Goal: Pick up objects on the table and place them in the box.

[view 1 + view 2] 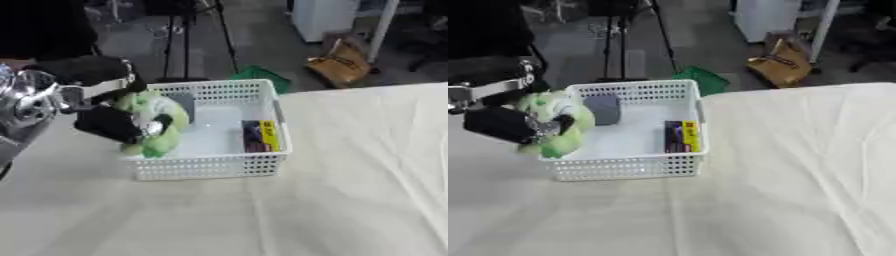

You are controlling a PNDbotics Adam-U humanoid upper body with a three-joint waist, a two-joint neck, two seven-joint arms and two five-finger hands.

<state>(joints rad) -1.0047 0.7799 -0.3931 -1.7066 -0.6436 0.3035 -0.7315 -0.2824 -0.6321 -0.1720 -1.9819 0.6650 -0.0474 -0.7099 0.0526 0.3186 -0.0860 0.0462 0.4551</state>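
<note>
Soft, fuzzy green plush toy (156, 121), rounded and lumpy, held over the left wall of the box, at about 9 o'clock of its rim, partly hanging inside. Gripped by the left hand (112, 125), black, fingers curled round the plush from the outer side; silver joints of the arm shining further towards 9 o'clock at the view's edge.

White plastic box (210, 167): rectangular basket, walls pierced with rows of small holes, smooth pale floor. Inside, along the right wall at 3 o'clock, a flat oblong packet (261, 136) lying down, yellow on one long side, dark purple on the other. At 11 o'clock of the interior, a grey block-like thing (605, 110), matte, standing close beside the plush; touching or not, cannot tell.

White cloth-covered table (350, 200), wrinkled, with long creases running from the box towards 5 o'clock.

Beyond the table's far edge, at 12 o'clock, dark tripod legs (185, 40) on a grey floor and a green flat piece (262, 76) just behind the box. At 1 o'clock, a brown bag (341, 62) slumped against a white cabinet (324, 17).

Right hand in neither view.
</note>
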